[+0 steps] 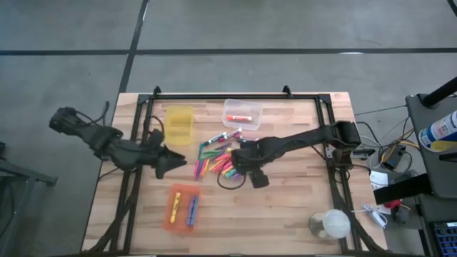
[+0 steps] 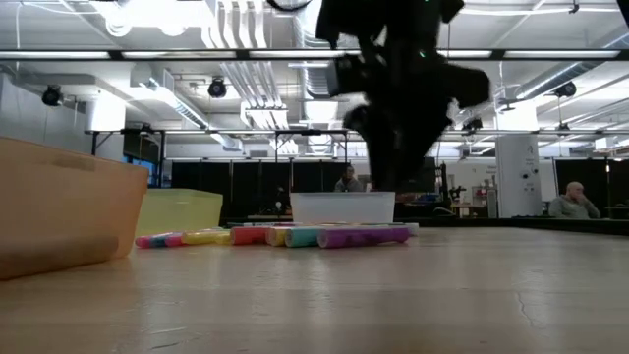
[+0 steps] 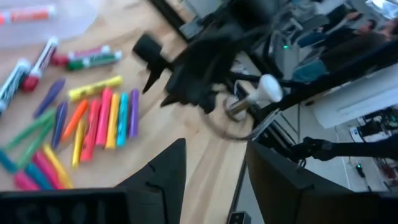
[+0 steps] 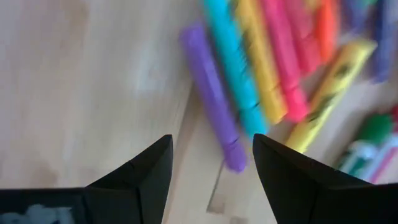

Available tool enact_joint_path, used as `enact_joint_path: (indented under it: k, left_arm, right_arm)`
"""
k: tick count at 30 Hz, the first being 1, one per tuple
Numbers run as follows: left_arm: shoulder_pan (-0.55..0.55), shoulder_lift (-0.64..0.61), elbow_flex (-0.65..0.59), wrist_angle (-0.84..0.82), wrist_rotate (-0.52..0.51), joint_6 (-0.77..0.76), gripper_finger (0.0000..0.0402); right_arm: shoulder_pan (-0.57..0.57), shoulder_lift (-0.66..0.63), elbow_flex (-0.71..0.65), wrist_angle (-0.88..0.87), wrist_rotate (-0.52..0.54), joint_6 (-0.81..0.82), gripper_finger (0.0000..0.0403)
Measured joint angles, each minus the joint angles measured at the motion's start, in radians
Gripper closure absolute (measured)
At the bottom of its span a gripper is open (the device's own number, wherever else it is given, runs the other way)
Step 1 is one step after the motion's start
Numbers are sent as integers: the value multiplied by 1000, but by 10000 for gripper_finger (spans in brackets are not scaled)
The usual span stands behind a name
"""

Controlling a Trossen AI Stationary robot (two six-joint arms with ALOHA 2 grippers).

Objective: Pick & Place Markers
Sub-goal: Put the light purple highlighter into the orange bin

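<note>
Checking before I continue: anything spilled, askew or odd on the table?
Nothing looks damaged. The markers lie loose in a heap mid-table, unsorted. The orange bin holds two, the clear bin one, and the yellow bin looks empty.

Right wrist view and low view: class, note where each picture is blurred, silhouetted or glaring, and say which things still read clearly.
Right wrist view: the markers smear into soft streaks, the purple marker clearest; the open right hand frames it. Low view: ceiling lights glare, an arm hangs as a black silhouette, the near orange bin is soft; the marker row reads fairly sharp.
</note>
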Motion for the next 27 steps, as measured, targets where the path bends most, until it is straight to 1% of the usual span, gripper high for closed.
enact_joint_path:
  k: [4, 9, 11, 13, 15, 18, 21, 27]
  left_arm:
    - [0, -13, 23, -1, -6, 79, 241]
    - [0, -19, 29, -4, -8, 103, 241]
    - [0, -20, 29, -4, -29, 122, 241]
    - [0, -20, 24, -3, -79, 148, 241]
    - [0, -17, 22, -4, -104, 159, 241]
    - [0, -14, 22, 0, -127, 162, 241]
    - [0, -14, 22, 3, -135, 160, 241]
    - [0, -8, 22, 4, -176, 160, 241]
  right_arm:
    - [-6, 0, -71, 29, 16, -9, 188]
    - [-12, 0, -116, 70, 36, -33, 188]
    - [-17, 0, -125, 91, 45, -33, 188]
    - [-23, 0, -134, 123, 44, -39, 188]
    - [-24, 0, -143, 155, 44, -56, 188]
    - [-24, 0, -151, 163, 33, -78, 188]
    - [-24, 0, -168, 157, -7, -80, 188]
    - [-26, 0, -192, 190, -8, -83, 189]
